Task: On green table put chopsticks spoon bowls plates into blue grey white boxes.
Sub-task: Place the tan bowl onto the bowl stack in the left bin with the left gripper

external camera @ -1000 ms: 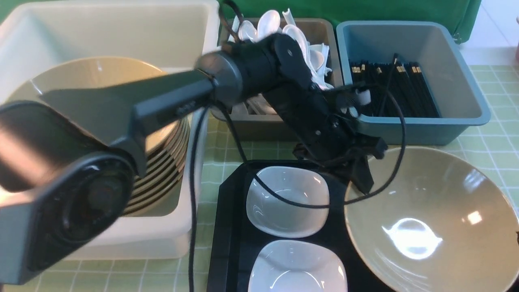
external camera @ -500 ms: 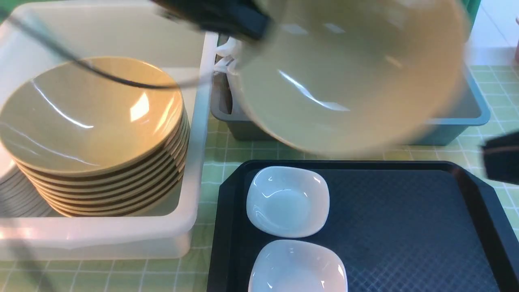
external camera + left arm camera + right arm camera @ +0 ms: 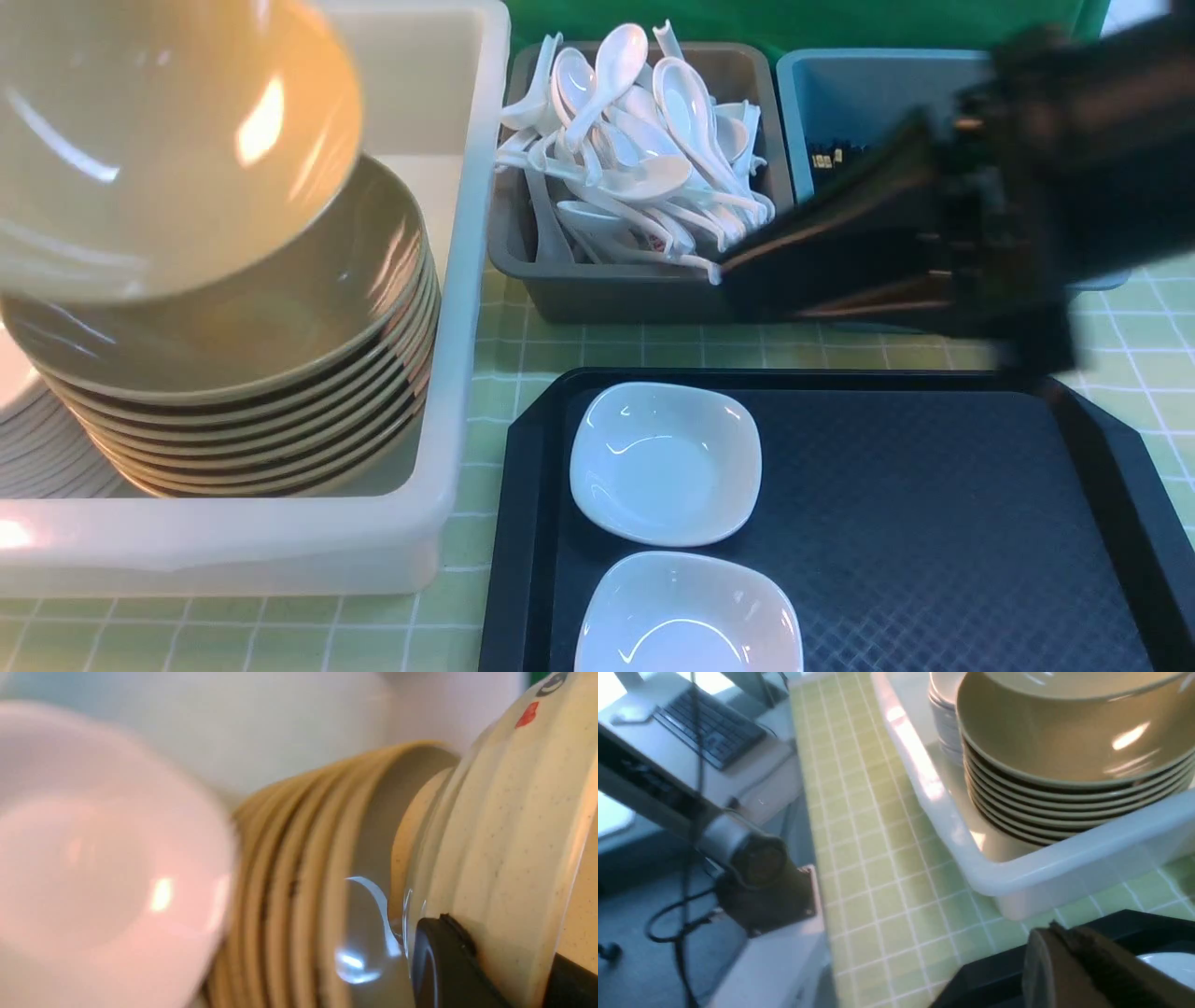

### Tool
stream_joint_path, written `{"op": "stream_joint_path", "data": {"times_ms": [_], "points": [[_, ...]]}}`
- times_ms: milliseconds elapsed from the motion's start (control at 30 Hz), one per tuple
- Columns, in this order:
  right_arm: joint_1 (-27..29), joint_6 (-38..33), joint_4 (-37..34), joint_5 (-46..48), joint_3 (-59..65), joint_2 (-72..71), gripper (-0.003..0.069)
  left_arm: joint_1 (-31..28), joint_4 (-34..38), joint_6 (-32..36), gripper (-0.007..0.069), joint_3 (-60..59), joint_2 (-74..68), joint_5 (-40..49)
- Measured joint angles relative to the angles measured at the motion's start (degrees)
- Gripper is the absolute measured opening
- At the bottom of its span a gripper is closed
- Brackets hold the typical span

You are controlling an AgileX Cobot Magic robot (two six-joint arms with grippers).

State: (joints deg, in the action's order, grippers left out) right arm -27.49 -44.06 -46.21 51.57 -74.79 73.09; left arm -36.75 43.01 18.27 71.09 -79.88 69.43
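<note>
Left claw (image 3: 504,980) grips a tan bowl (image 3: 159,140) by its rim, holding it tilted just above the bowl stack (image 3: 243,373) in the white box (image 3: 467,308). The stacking step looks nearly done. Next the bowl likely needs levelling, lowering to nest, then release. Right claw (image 3: 747,280), closed and seemingly empty, hovers blurred beyond the tray (image 3: 934,523), where two white dishes (image 3: 665,464) wait.
</note>
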Motion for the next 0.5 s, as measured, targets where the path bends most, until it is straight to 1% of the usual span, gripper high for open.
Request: {"op": "stream_joint_path", "data": {"times_ms": [33, 100, 167, 300, 500], "points": [[-2.02, 2.61, 3.41, -1.7, -1.25, 1.38, 0.0053, 0.08, -1.16, -0.12, 0.0017, -0.5, -0.05, 0.0], [-4.04, 6.83, 8.08, -4.36, -2.22, 3.45, 0.0056, 1.17, -2.69, -1.04, 0.0017, -0.67, 0.07, 0.78], [-4.61, 8.27, 9.59, -5.3, -2.36, 4.79, 0.0057, 2.89, -3.56, -2.23, 0.0017, -0.67, 0.12, 1.04], [-4.73, 9.52, 10.62, -5.48, -2.36, 6.32, 0.0062, 6.82, -6.8, -4.95, 0.0017, -0.67, 0.12, 1.1], [-4.73, 9.62, 10.69, -5.42, -2.36, 6.37, 0.0069, 10.76, -11.04, -8.74, 0.0024, -0.67, 0.12, 0.82]]}}
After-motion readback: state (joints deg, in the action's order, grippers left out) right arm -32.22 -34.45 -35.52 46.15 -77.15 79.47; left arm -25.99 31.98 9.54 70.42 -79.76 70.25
